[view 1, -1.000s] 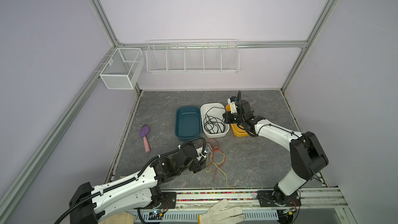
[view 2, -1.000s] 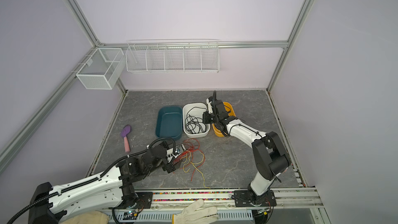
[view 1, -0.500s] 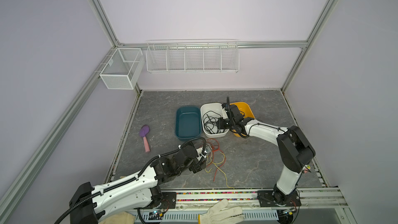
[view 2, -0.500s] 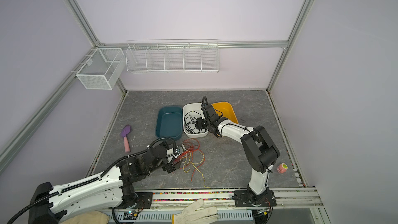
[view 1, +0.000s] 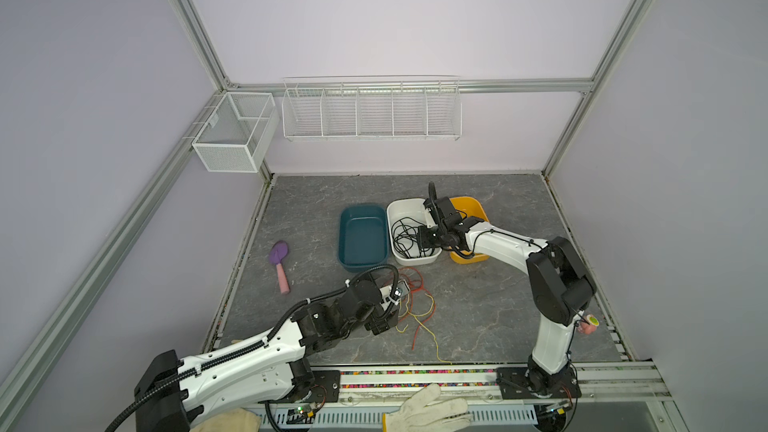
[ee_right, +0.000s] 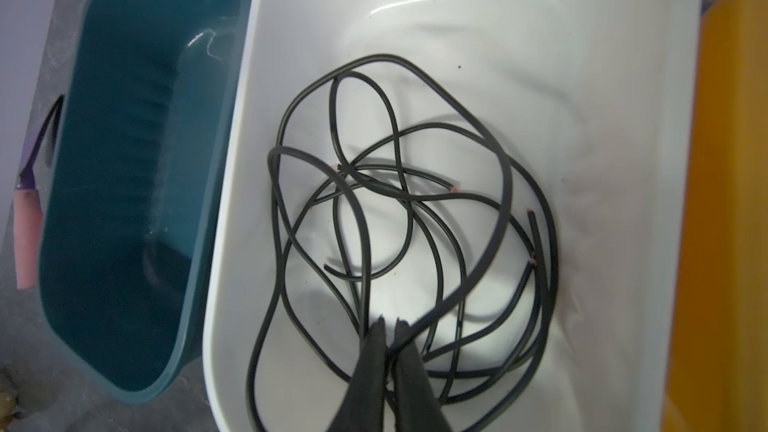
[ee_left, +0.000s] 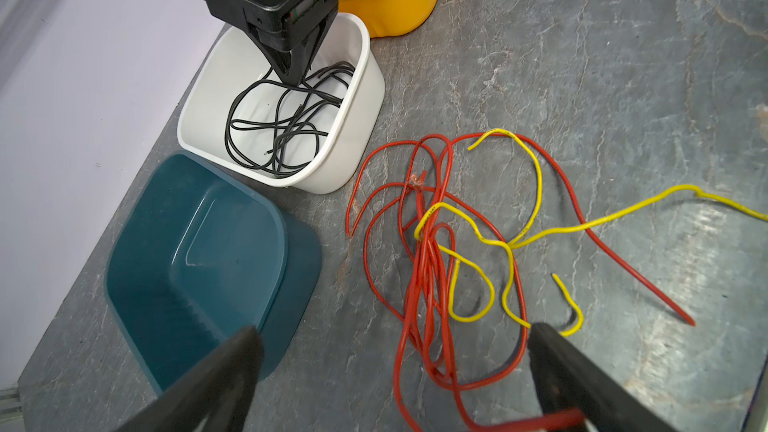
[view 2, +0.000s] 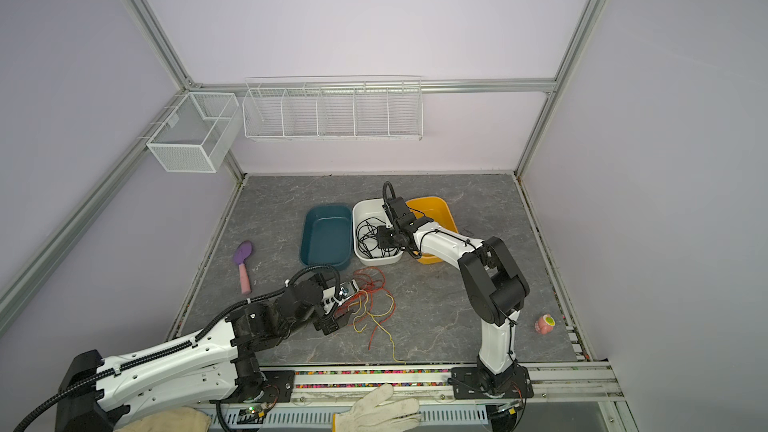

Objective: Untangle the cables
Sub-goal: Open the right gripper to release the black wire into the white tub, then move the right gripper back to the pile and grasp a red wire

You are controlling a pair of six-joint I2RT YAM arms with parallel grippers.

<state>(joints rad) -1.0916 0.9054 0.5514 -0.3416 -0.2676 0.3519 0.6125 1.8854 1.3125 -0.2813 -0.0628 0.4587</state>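
Black cables (ee_right: 505,197), white bin (ee_right: 540,76) (right pincer (ee_right: 390,323) inside)

Shot close from just behind the left claw (ee_left: 395,328), facing past its tips to the white tub (ee_left: 353,147) and the right claw (ee_left: 291,76) beyond. Closer still from just behind the right claw, straight down into that tub. Twice, side by side, from high above and behind both claws, over the front rail (view 1: 457,374), looking down across the whole floor (view 1: 478,309) to the rear wall (view 1: 395,35). Overlapping everywhere on the white tub and the blue tub (view 1: 361,238) beside it.
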